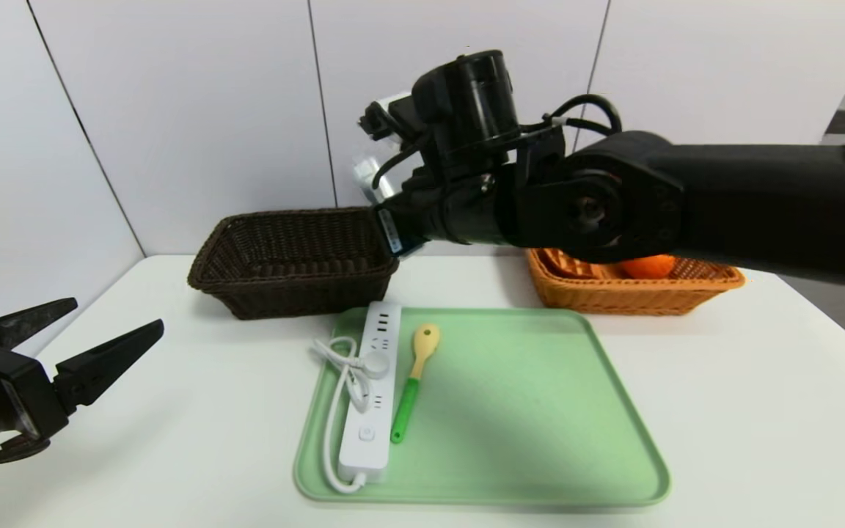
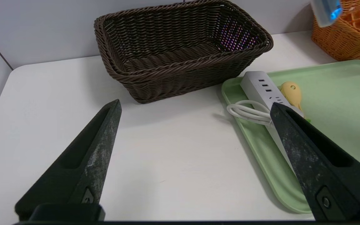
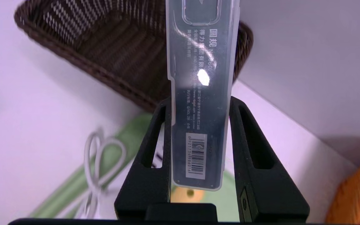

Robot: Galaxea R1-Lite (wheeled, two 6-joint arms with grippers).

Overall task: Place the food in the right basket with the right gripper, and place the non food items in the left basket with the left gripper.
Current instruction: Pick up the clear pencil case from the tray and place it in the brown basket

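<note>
clear plastic case [image 3: 200, 93] is clamped in the right gripper [image 3: 198, 131], held in the air above the near right corner of the brown basket [image 1: 294, 257]. Long axis runs straight out along the fingers, free end toward the basket. Only the barcode end is pinched; smooth plastic, so my guess is it could slip or pivot, or clip the rim. It's non-food yet in the right arm. Left gripper [image 1: 111, 330] spread wide, empty, well left of the basket
</note>
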